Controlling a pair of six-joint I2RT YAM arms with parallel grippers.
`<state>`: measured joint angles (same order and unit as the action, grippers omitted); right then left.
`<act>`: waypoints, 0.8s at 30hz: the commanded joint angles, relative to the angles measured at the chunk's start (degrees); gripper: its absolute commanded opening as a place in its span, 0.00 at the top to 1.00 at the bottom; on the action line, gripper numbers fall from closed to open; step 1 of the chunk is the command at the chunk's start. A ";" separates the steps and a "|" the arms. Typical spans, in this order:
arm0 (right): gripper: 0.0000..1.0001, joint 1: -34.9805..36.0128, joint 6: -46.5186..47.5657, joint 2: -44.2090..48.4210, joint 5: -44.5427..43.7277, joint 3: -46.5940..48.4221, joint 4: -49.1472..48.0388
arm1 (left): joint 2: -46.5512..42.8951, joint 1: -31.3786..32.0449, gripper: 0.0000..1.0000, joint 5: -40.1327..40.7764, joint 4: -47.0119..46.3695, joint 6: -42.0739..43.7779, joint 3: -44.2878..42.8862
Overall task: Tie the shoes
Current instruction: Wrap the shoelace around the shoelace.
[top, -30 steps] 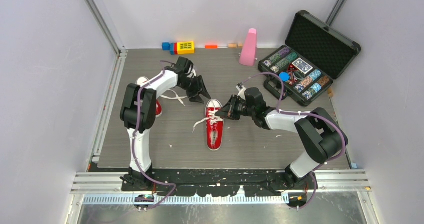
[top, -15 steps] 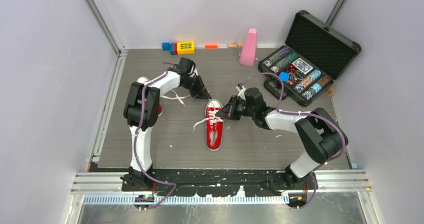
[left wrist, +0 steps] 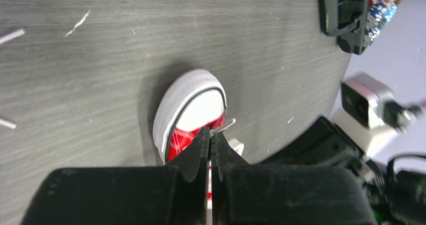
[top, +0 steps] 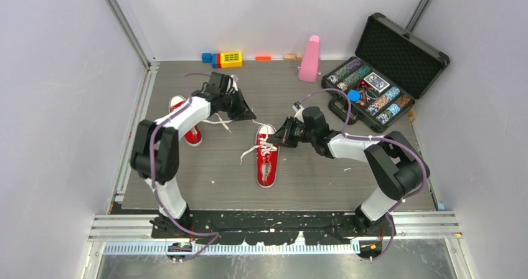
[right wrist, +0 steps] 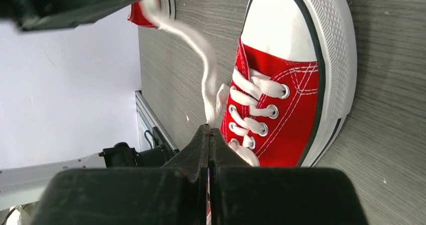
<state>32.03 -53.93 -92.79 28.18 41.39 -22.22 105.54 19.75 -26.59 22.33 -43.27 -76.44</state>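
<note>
One red shoe (top: 268, 162) with white laces lies at the table's middle; its toe cap (left wrist: 193, 103) shows in the left wrist view. The other red shoe (top: 191, 135) lies to the left, partly under the left arm. My left gripper (top: 252, 116) hovers just beyond the middle shoe's far end and is shut on a white lace tip (left wrist: 224, 126). My right gripper (top: 278, 141) is at that shoe's right side, shut on a lace (right wrist: 207, 115) beside the eyelets. A blurred lace strand (right wrist: 201, 49) runs up from there toward the left gripper (right wrist: 75, 4).
An open black case (top: 398, 48) of poker chips stands at the back right. A pink cone-shaped object (top: 309, 59) and coloured blocks (top: 227, 59) sit along the back edge. Metal frame rails (top: 134, 123) border the table's left side. Small white scraps lie on the table.
My left gripper has closed on the lace tip and its arm has swung left and back, uncovering more of the left shoe. My right gripper has stayed shut and nearly still.
</note>
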 commanded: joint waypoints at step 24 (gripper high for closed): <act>1.00 -0.74 -1.06 -2.46 0.17 6.62 2.55 | -38.26 8.25 1.00 11.37 -7.34 3.97 32.46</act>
<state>31.38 -55.42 -95.29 28.21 45.67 -19.57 68.38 27.42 -17.02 15.46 -38.65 -45.45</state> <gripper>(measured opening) 0.020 0.012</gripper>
